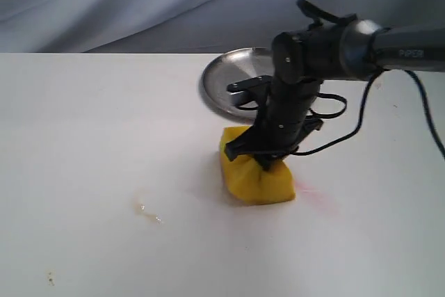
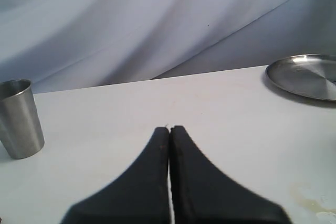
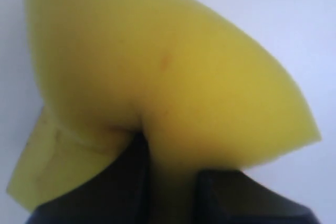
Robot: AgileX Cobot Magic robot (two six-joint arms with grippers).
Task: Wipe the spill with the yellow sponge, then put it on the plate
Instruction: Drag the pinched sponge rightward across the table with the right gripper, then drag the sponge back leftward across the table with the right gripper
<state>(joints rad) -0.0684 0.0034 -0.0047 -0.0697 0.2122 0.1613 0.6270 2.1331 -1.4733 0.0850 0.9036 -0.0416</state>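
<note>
The yellow sponge (image 1: 256,176) rests on the white table in front of the plate, squeezed in its middle by my right gripper (image 1: 268,161), which is shut on it from above. In the right wrist view the sponge (image 3: 157,72) bulges over the dark fingers (image 3: 131,182). The spill (image 1: 148,212) is a faint pink smear to the right of the sponge, next to it; a tan stain on the table (image 2: 315,203) shows in the left wrist view. The silver plate (image 1: 226,78) lies behind the sponge. My left gripper (image 2: 170,129) is shut and empty, out of the exterior view.
A metal cup (image 2: 20,119) stands on the table at the edge of the left wrist view, where the plate (image 2: 307,74) also shows. The spill's faint pink streak (image 1: 316,196) lies right of the sponge. A cable (image 1: 348,130) hangs from the right arm. Grey cloth backs the table.
</note>
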